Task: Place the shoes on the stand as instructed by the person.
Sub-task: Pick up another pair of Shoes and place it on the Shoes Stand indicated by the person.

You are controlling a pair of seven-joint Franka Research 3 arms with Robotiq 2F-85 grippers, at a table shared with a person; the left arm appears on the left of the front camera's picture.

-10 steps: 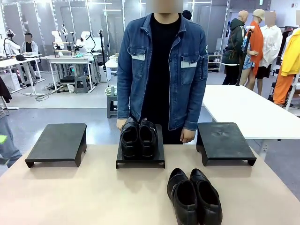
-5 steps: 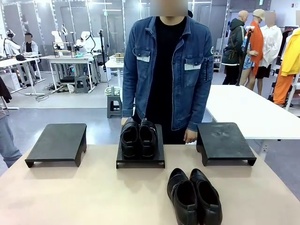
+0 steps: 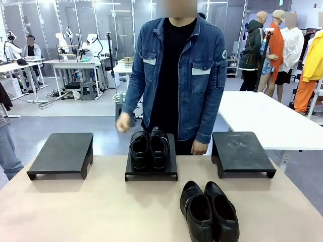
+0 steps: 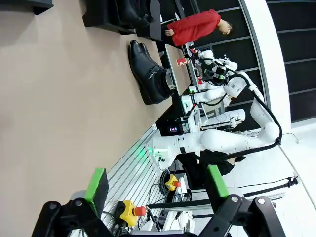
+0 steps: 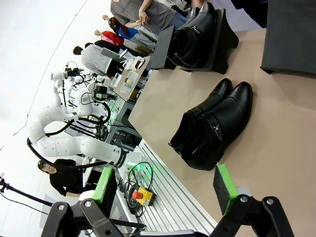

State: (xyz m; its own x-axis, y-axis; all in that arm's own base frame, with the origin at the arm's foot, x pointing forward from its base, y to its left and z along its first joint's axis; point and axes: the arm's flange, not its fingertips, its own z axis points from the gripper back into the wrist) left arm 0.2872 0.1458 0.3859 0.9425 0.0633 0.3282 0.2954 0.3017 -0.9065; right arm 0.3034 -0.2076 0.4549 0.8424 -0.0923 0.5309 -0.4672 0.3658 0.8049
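Note:
One pair of black shoes (image 3: 149, 147) stands on the middle stand (image 3: 151, 173), toes away from me. A second pair of black shoes (image 3: 209, 212) rests on the tan table near my front edge, right of centre. The person (image 3: 176, 75) in a denim jacket stands behind the middle stand, with one hand (image 3: 122, 122) lifted and blurred just left of it. My left gripper (image 4: 158, 187) is open and holds nothing, with the table pair of shoes (image 4: 148, 74) far ahead. My right gripper (image 5: 165, 190) is open too, and the table pair (image 5: 215, 128) lies a little beyond it.
A bare black stand (image 3: 63, 151) sits at the table's far left and another bare stand (image 3: 242, 151) at the far right. The tan tabletop (image 3: 75, 212) is open on the left and in front. A white table (image 3: 267, 118) stands behind on the right.
The person's hand on the picture's left has risen from beside the middle stand to waist height. Shoes and stands have not moved.

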